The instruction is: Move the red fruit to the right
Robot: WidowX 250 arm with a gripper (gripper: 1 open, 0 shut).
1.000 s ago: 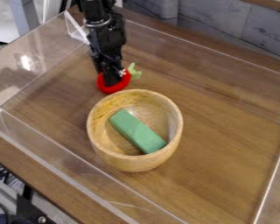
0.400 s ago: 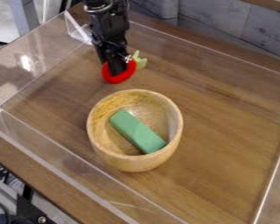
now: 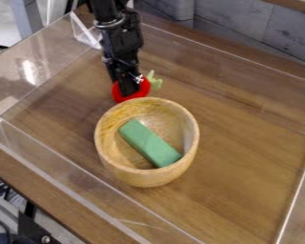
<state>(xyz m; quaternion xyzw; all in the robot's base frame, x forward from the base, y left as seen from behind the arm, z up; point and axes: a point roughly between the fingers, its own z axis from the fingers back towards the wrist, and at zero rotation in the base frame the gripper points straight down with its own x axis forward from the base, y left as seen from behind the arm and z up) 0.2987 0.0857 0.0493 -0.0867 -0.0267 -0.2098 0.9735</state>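
At the far left, a clear plastic wall rises from the wooden bench and runs around it as a low transparent enclosure, its near edge crossing the lower part of the view. Outside the enclosure, in the near-left corner, some dark cables or hardware lie below the edge of the bench, too dim to make out.

A little right of that left wall, towards the far side, the black robot arm comes down from the top of the view, pointing straight down. Its pincer is closed on the red fruit, the dark fingers clamped on either side of the fruit's upper part. The fruit is small, round and bright red, with a little green leafy stem sticking out to its right. It sits left of centre on the far half of the bench, low over the wood; whether it touches the surface cannot be told.

Just near and right of the fruit, close to it but apart, stands a round wooden bowl at about the centre of the bench. Inside it a green rectangular block lies tilted, running from far left to near right.

Right of the bowl there is bare wood up to the right-hand clear wall.
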